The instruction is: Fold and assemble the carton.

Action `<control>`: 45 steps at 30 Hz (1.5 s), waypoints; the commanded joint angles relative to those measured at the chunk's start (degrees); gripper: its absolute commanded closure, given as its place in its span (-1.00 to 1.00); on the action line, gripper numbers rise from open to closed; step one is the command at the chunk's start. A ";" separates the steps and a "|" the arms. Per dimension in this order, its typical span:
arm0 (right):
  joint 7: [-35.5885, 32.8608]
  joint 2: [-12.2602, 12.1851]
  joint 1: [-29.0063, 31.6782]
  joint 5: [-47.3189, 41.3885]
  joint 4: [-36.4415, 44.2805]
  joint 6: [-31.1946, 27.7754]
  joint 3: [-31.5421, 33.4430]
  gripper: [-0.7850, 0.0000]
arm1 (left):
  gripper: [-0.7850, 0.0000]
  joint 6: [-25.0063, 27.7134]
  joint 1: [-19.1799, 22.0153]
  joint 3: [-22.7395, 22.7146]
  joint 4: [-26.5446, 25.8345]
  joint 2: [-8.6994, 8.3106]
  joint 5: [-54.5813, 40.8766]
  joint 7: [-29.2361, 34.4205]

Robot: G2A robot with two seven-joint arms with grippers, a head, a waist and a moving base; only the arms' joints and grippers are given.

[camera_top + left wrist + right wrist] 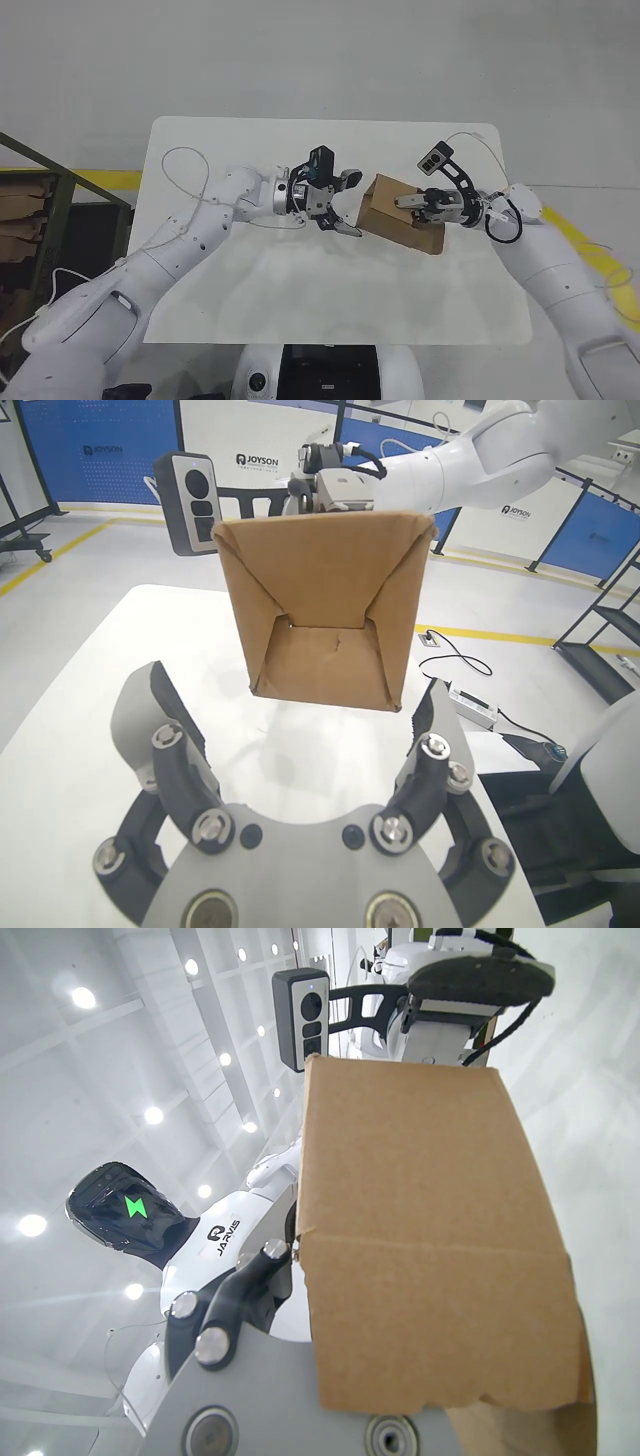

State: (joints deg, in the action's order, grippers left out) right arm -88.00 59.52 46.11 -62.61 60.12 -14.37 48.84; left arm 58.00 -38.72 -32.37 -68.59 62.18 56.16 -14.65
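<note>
The brown carton (400, 215) hangs well above the white table (250, 290), near its middle right. My right gripper (412, 203) is shut on its upper far edge, and one of its fingers (250, 1278) lies against a carton (425, 1228) wall. My left gripper (348, 205) stands open just to the carton's left, apart from it, fingers spread wide. In the left wrist view the carton (325, 600) turns one end to the left gripper (295, 682), its panels slanting inward, and the right gripper (325, 495) shows behind its top edge.
A thin white cable (185, 165) loops over the table's left part by the left arm. A rack with cardboard (35, 205) stands off the table's left edge. The near half of the table is bare.
</note>
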 commanded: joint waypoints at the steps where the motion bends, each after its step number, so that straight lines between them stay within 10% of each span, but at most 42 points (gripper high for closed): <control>1: 0.00 -0.05 -0.10 -0.14 0.29 -0.40 -0.41 1.00 | -1.00 0.00 1.20 1.94 0.87 -0.25 -1.47 -0.82; 32: 0.00 -0.58 -0.51 2.91 2.95 -1.92 -1.73 1.00 | -0.98 0.00 7.00 13.82 2.73 0.27 -11.24 -1.52; 38: 0.00 -0.52 -0.75 2.98 2.59 -1.91 -1.98 1.00 | -0.19 0.00 7.41 14.88 2.86 0.19 -11.93 -1.65; 45: 0.00 -0.37 -1.04 2.51 1.98 -1.92 -2.51 1.00 | -0.11 0.00 7.70 15.97 2.99 -0.03 -13.33 -1.90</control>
State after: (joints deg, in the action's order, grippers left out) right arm -88.00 59.14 45.14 -60.06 62.18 -16.28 46.40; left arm 58.00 -31.07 -16.57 -65.60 62.19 42.96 -16.49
